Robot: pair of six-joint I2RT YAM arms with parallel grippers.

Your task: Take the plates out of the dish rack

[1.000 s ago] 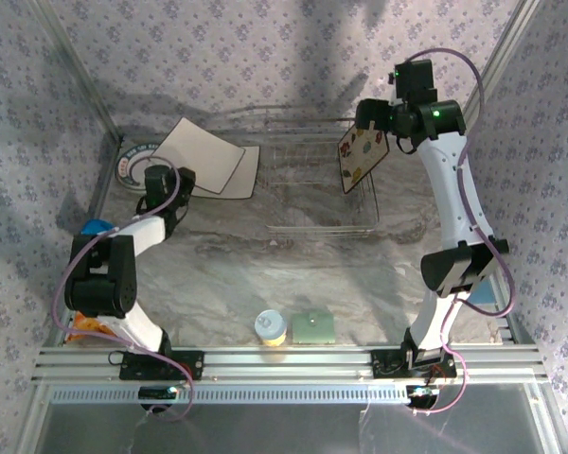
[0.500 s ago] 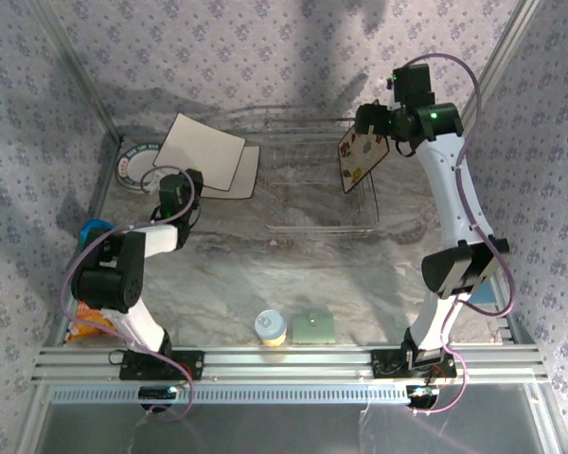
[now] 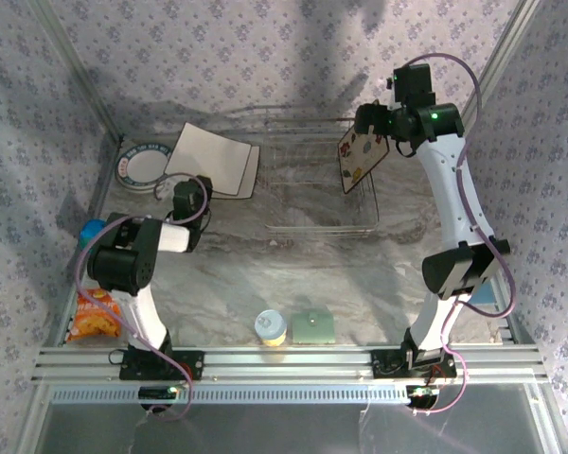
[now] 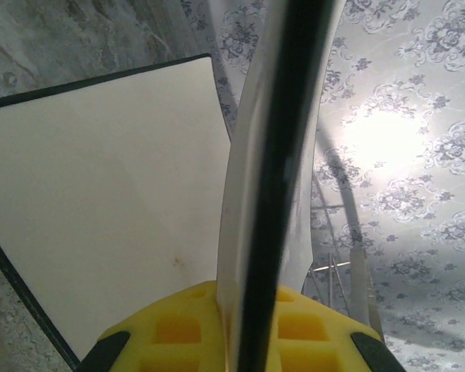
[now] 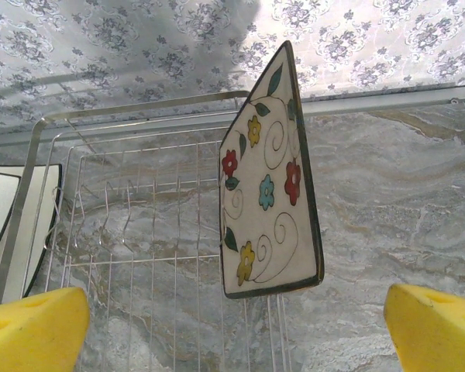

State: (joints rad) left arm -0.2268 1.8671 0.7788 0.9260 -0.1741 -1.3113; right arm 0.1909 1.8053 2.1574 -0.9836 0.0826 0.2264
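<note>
Flower plate (image 5: 267,186) stands upright in rack's (image 5: 139,106) right end, propped by dividers. Right end effector (image 3: 369,125) gapes wide facing it, likely to grab it. Left end effector (image 3: 187,200) is closed on the upper of two cream plates (image 3: 208,156) at the table's (image 3: 293,274) far-left corner.

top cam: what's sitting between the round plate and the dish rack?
In the top view, two overlapping square cream plates lie between the round plate and the dish rack; the left gripper is shut on the upper cream plate.
</note>
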